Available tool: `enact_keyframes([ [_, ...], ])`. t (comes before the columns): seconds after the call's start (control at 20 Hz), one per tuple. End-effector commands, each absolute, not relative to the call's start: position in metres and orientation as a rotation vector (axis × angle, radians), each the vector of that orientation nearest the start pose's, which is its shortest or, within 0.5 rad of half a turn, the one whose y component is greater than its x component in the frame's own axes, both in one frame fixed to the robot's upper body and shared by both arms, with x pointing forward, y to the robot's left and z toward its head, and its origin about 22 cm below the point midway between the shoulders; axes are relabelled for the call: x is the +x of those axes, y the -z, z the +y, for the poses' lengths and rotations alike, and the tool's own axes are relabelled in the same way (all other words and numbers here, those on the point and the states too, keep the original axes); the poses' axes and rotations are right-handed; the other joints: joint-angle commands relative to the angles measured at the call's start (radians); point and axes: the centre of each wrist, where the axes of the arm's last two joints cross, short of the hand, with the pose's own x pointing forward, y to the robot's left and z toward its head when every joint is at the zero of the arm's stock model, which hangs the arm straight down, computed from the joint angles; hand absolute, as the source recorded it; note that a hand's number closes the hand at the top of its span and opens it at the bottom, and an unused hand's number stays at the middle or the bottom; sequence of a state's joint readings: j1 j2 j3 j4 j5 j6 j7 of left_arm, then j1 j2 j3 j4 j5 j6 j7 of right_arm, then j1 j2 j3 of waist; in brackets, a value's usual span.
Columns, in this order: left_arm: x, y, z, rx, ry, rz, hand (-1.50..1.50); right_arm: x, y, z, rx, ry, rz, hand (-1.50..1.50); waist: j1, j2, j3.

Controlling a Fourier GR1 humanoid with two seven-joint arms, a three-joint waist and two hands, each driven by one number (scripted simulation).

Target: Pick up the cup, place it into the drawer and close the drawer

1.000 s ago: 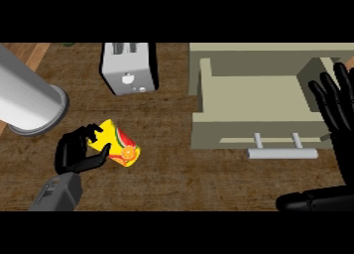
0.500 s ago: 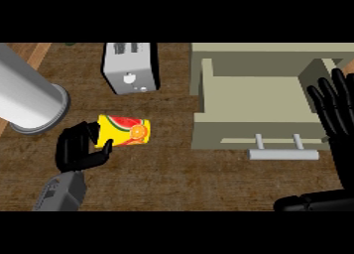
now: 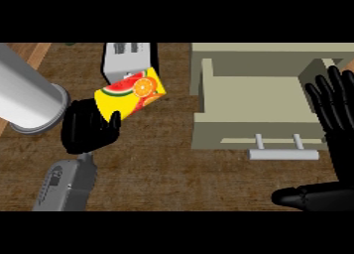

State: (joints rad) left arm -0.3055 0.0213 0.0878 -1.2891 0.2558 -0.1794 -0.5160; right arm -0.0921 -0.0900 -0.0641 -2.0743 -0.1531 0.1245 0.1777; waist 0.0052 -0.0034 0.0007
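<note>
Counter (image 3: pixel 179 173) first: a brown wood-grain top fills my view from side to side. The biggest thing on it is the drawer (image 3: pixel 245 99), a beige box across the right half. It's pulled open, and I see its pale floor between the walls.

Next down in size, a grey cylinder (image 3: pixel 18 94) lies slantwise over the upper left corner, its round end facing the middle. I cannot tell what it is.

On the far right I have the right hand (image 3: pixel 344 119), black, with fingers straight and spread, pointing up the view. It overlaps the drawer's right wall, and its thumb lies across the lower right corner. That hand is released and holds nothing; it is resting at the edge.

From the lower edge the grey left forearm (image 3: pixel 66 183) comes up to the left hand (image 3: pixel 88 131), just beside the cylinder's end. Its fingers and thumb are curled round the lower end of the cup (image 3: pixel 132 92), so it's grasping the cup.

At the top, between cylinder and drawer, stands a white toaster (image 3: pixel 128 57), slots up.

The cup is yellow with watermelon and orange slices printed on it. It's tilted, top end leaning up and right, and it covers the toaster's near side in my view. It sits left of the drawer, outside it and apart from the drawer's left wall.

Smallest, the grey bar handle (image 3: pixel 282 153) on the drawer's front, toward me.
</note>
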Motion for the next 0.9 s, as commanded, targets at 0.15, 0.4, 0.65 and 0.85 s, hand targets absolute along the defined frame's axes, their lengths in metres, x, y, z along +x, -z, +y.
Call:
enact_keyframes([
  [0.15,0.331,-0.088,0.170,-0.400,-0.105,-2.096,1.50,0.228,-0.130,-0.242,0.149,-0.110,-1.999,-1.50,-0.007,0.002,0.000],
  [0.4,0.336,-0.124,0.151,-0.397,-0.069,-2.102,1.50,0.211,-0.147,-0.241,0.133,-0.125,-1.995,-1.50,-0.009,0.002,-0.001],
  [0.65,0.369,-0.151,0.121,-0.329,-0.009,-2.111,1.50,0.222,-0.160,-0.246,0.135,-0.162,-1.991,-1.50,-0.014,0.003,-0.001],
  [0.85,0.386,-0.161,0.110,-0.329,0.023,-2.112,1.50,0.219,-0.130,-0.262,0.155,-0.127,-1.992,-1.50,-0.016,0.005,0.000],
])
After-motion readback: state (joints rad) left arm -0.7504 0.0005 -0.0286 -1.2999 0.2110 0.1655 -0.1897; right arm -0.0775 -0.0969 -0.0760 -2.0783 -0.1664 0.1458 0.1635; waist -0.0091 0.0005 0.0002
